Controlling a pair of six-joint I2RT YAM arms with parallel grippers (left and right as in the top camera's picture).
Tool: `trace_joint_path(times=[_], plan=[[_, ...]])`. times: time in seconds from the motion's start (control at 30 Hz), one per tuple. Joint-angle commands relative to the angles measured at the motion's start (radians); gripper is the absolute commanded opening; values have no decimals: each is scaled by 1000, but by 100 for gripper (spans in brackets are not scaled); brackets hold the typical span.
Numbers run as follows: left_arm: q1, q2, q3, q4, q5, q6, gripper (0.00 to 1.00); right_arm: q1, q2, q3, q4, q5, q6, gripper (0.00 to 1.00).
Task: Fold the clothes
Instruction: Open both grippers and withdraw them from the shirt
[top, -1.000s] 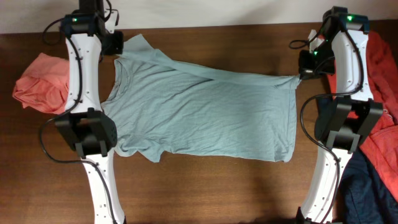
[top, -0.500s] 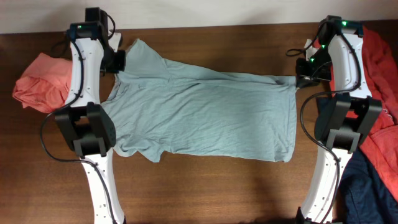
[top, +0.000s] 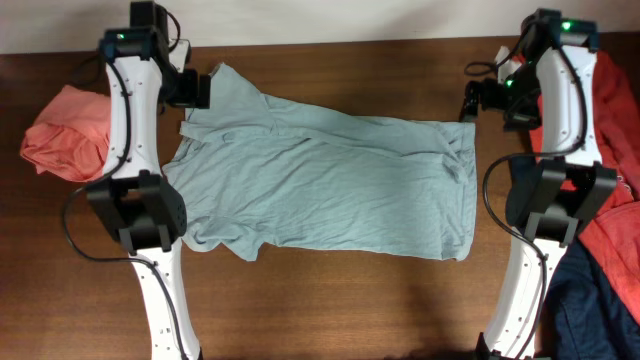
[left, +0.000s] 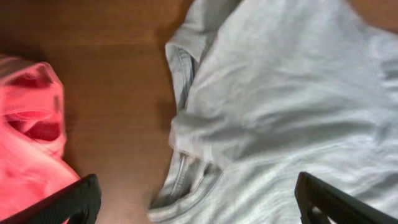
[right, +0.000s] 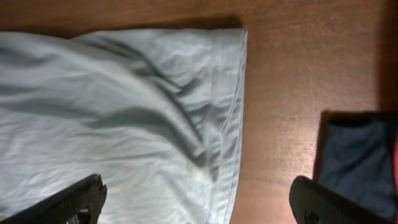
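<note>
The pale blue-green T-shirt (top: 320, 185) lies partly folded across the middle of the worktop (top: 330, 310), collar toward my left arm and hem toward my right. It is thin, limp jersey — light and unbreakable, but I expect it to drag and bunch if I pinch carelessly. I judge the hem corners and the shoulders the best holds. The left claw (left: 199, 208) hangs over the collar, jaws spread wide and gripping nothing. The right claw (right: 199, 202) is equally wide and empty above the hem's rumpled far corner. A salmon-pink garment (top: 62, 130) is heaped beside the left arm, with an orange-red one (top: 618, 100) and a navy one (top: 590, 300) by the right arm — none of them touches the shirt.
</note>
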Motion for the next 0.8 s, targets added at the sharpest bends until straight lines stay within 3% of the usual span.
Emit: trace_joint_path(times=[0.0,0.13,0.33,0.5,0.67,0.77], plan=[[4,-55,187,-109,45,-18,99,-1,-103,102,-43,-24,24,99],[4,-91,323,-275,124,-18,99,-1,-213,101,-43,-21,61,99],[4,-207,339,-274,188,-75,99,-1,-479,43,-43,-5,68,99],[4,-347,295,-274,184,-115,99,-1,-809,-269,-43,46,122,99],[1,-526,-30,-274,192,-177,99,-1,-1069,-738,-36,77,274,99],[1,-610,-267,-274,177,-219,99,-1,-1122,-914,5,77,333,99]])
